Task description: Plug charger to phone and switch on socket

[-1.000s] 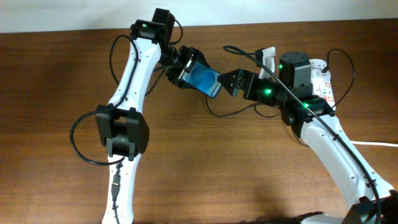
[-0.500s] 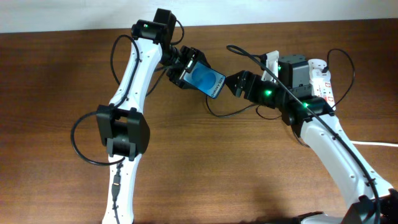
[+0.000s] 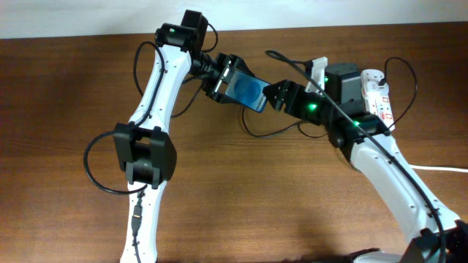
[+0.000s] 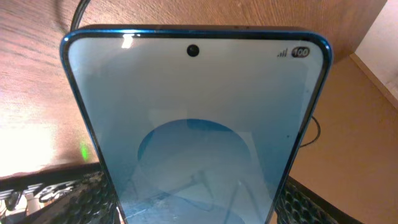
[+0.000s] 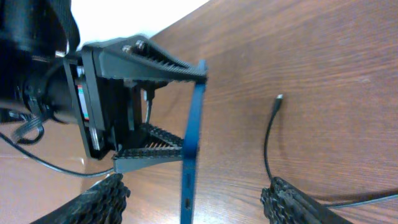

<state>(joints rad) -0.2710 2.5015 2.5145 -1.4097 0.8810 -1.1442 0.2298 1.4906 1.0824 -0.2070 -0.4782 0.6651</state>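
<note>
My left gripper (image 3: 232, 82) (image 4: 193, 211) is shut on the phone (image 3: 246, 91), holding it above the table by its long edges. Its blue screen fills the left wrist view (image 4: 199, 124). My right gripper (image 3: 270, 97) (image 5: 193, 208) is open, with the phone's thin blue edge (image 5: 191, 155) standing between its fingers, touching neither. The charger (image 5: 268, 143), a thin black cable, lies on the table past the right finger, its plug tip (image 5: 280, 98) loose. It shows in the overhead view (image 3: 285, 64). The socket (image 3: 382, 98) is behind the right arm.
A white adapter block (image 3: 342, 80) sits on the socket. The socket's thick white cord (image 3: 439, 169) runs off the right edge. A loop of black cable (image 3: 256, 134) lies on the wood under the two grippers. The back table edge (image 3: 88, 33) meets a white wall.
My left gripper has carried the phone to the right and up. The right gripper has barely moved, and the phone's end now sits between its open fingers.
</note>
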